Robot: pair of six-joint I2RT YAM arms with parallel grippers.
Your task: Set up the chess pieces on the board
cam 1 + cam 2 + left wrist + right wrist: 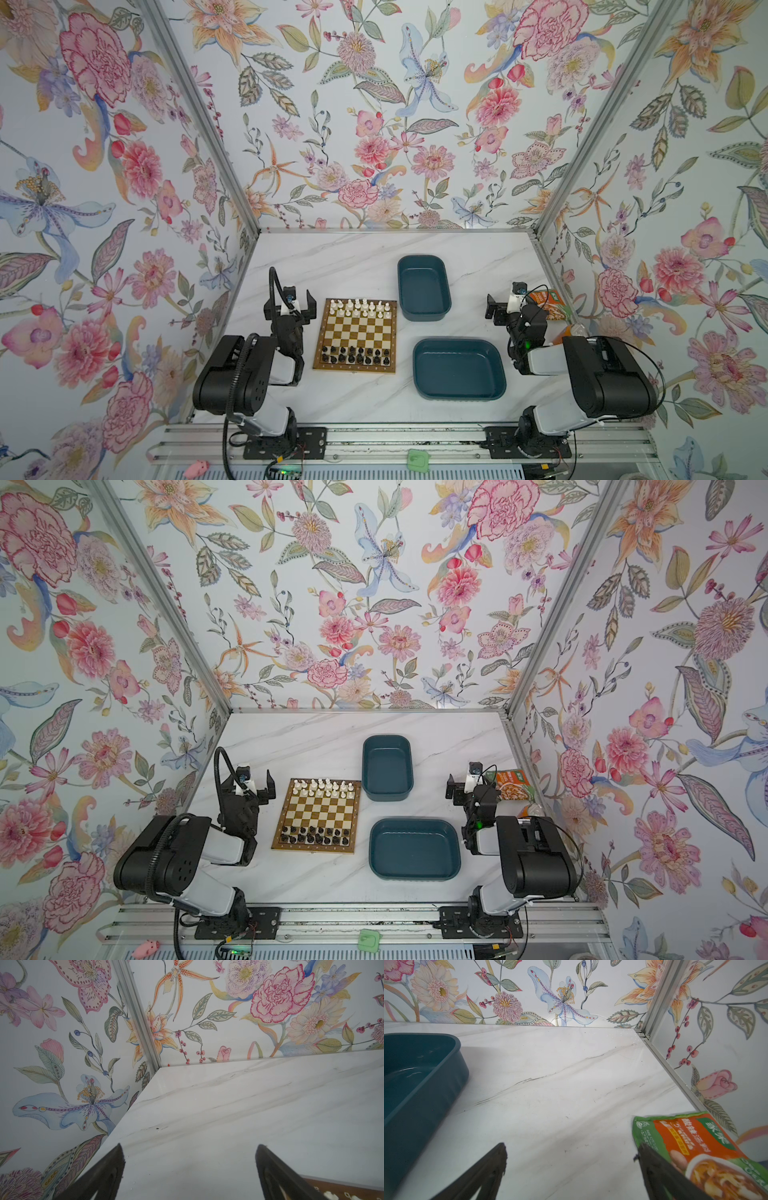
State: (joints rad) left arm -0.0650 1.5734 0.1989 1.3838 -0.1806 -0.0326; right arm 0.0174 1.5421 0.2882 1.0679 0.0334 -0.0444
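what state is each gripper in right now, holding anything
left gripper: open, holding nothing
right gripper: open, holding nothing

There is one chessboard (355, 332) on the one surface (332, 257). The white pieces (359, 308) stand in two rows, and the black pieces (355, 356) also stand in two rows. Each row looks like eight, sixteen a side, but the pieces are too small to count for certain. There are two teal tubs, the far tub (424, 313) and the near tub (459, 395). There is one orange-and-green food packet (547, 305). There are two tools, the left tool (190, 1146) and the right tool (572, 1147). On the one front rail (395, 440) are one pink toy (196, 468) and one green thing (417, 459).
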